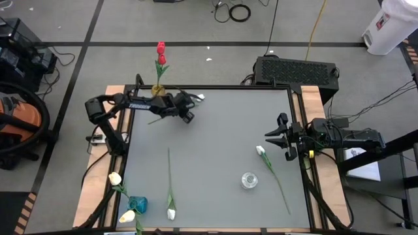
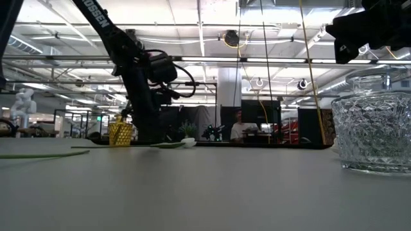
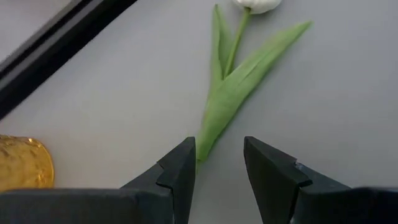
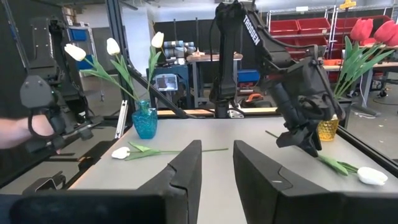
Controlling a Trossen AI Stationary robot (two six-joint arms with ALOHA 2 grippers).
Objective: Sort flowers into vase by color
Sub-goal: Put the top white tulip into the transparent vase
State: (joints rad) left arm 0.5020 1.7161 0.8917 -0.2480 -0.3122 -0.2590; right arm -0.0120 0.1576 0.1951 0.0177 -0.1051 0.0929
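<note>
A white tulip (image 3: 231, 87) lies flat on the table near its far edge, its head (image 1: 200, 97) pointing right. My left gripper (image 3: 217, 171) hovers open over it, slanting down. The lower end of the tulip's leaf runs in between the fingers, close to one of them; I see no touch. Two red tulips (image 1: 160, 49) stand in a gold vase (image 1: 157, 89) at the far edge. A blue vase (image 1: 137, 204) at the near left holds cream-white tulips (image 1: 115, 177). My right gripper (image 1: 281, 140) waits open at the right edge.
Two more white tulips lie flat: one (image 1: 170, 189) near the front edge, one (image 1: 271, 171) at the right. A clear glass vase (image 1: 249, 180) stands between them. A person's hand (image 4: 18, 130) shows beyond the table's front side.
</note>
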